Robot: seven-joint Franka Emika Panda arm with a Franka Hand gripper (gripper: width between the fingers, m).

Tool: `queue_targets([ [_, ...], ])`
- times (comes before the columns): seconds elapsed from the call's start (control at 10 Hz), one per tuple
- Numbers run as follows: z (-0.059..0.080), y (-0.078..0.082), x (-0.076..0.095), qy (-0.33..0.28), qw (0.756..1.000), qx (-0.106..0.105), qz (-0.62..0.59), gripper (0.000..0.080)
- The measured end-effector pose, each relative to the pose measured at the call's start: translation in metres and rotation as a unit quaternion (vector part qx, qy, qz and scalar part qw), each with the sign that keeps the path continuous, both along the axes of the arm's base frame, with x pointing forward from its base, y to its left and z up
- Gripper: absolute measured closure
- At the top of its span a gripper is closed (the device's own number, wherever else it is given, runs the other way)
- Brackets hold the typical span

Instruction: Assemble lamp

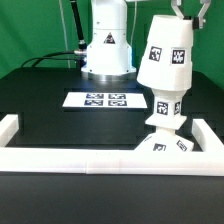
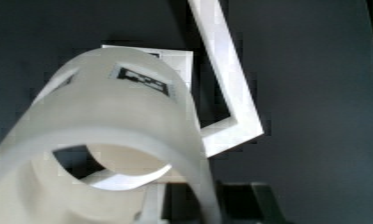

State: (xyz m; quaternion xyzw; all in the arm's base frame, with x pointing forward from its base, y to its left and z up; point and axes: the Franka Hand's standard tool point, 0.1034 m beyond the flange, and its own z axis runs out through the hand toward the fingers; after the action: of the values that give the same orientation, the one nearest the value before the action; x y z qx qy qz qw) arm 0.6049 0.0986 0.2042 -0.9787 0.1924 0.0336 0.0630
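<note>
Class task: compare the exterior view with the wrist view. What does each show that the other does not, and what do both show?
Only the exterior view shows the marker board, the arm's white pedestal, and the bulb standing on the base under the tilted shade.
Only the wrist view looks down along the shade to the round hole in its end.
Both show the shade, the white border rail and the black table.

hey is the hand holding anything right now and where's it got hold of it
Yes: the hand holds the shade by its upper end, tilted above the bulb on the base.
</note>
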Motion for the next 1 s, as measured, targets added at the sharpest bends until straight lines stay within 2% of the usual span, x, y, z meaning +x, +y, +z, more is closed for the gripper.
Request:
queue_targets([
  [0.3, -0.021, 0.004, 0.003, -0.002, 1.000, -0.006, 0.006, 0.0754],
  [0.6, -0.030, 0.001, 0.002, -0.003, 1.000, -0.008, 0.013, 0.0754],
  [1.0, -0.055, 0.009, 0.005, -0.001, 1.000, -0.015, 0.018, 0.0754],
])
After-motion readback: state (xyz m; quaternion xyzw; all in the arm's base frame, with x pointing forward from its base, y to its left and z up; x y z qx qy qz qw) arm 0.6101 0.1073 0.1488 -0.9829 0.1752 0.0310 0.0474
